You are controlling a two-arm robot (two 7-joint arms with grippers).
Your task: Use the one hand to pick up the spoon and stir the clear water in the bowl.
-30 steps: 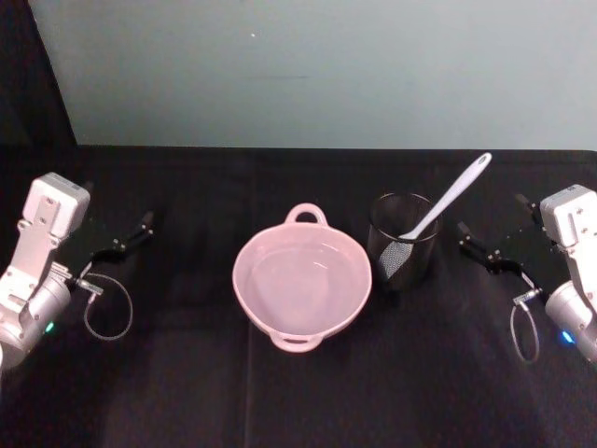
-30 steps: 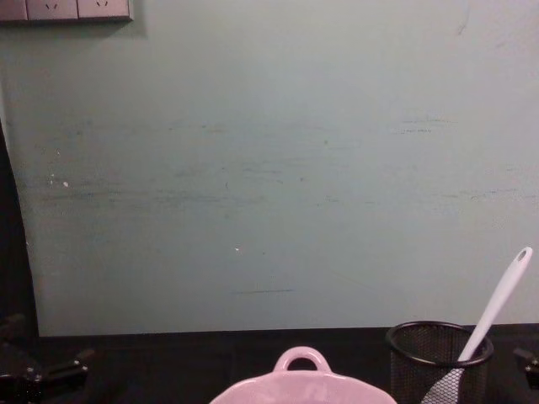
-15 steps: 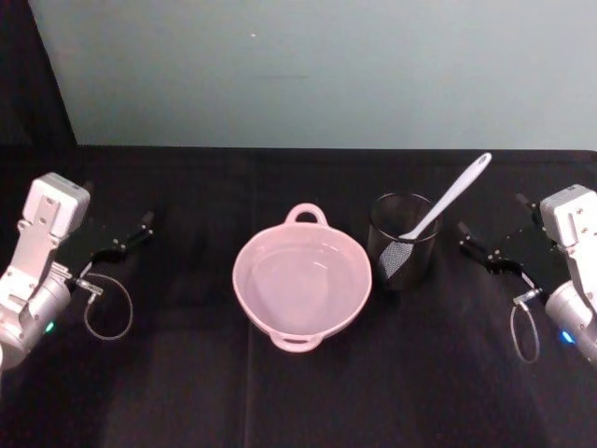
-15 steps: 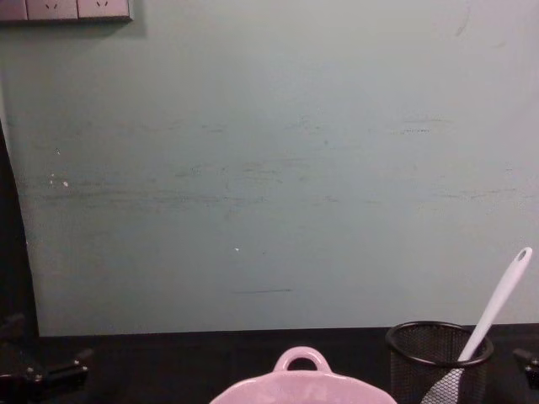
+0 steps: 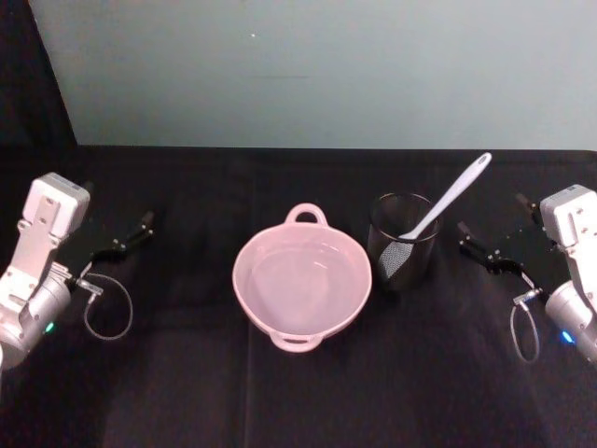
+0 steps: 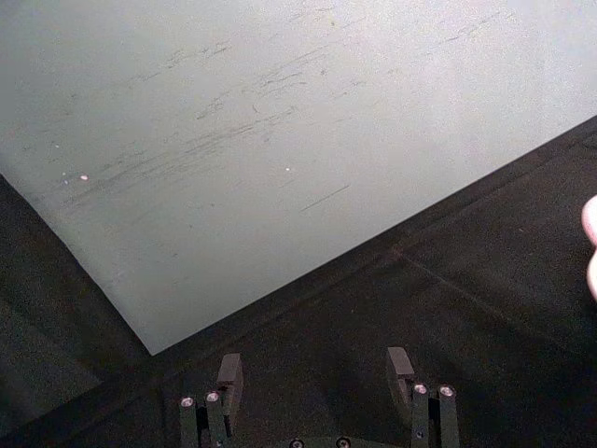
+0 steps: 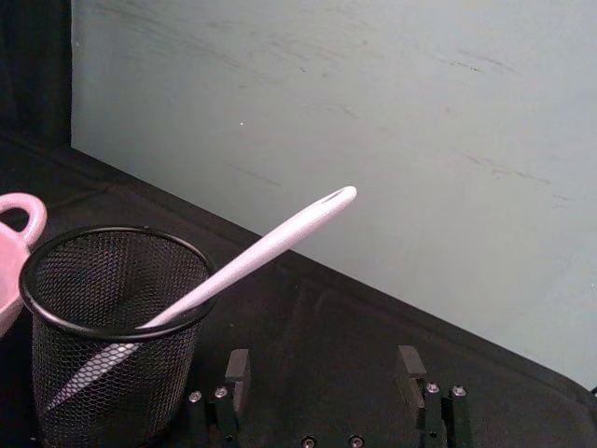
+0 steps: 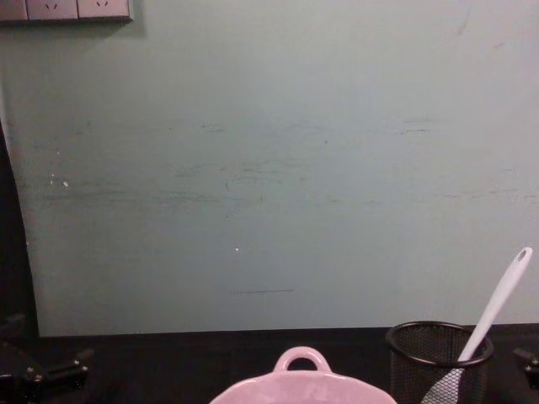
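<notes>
Spoon (image 5: 448, 198) sits scoop-down in the black mesh cup (image 5: 403, 259), just right of the pink bowl (image 5: 244, 289) on the bench (image 5: 187, 392). Its handle tilts up and back-right. The cup stands between the bowl and the right gripper (image 7: 323, 366), jaws spread; the left gripper (image 6: 314, 366) is parked far left, jaws spread.

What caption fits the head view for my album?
White spoon leaning in black mesh cup beside water-filled pink bowl; left gripper and right gripper open either side.

My left gripper (image 6: 315, 366) sits low out on my left, fingers spread apart. My right gripper (image 7: 324, 362) mirrors it on my right.
</notes>
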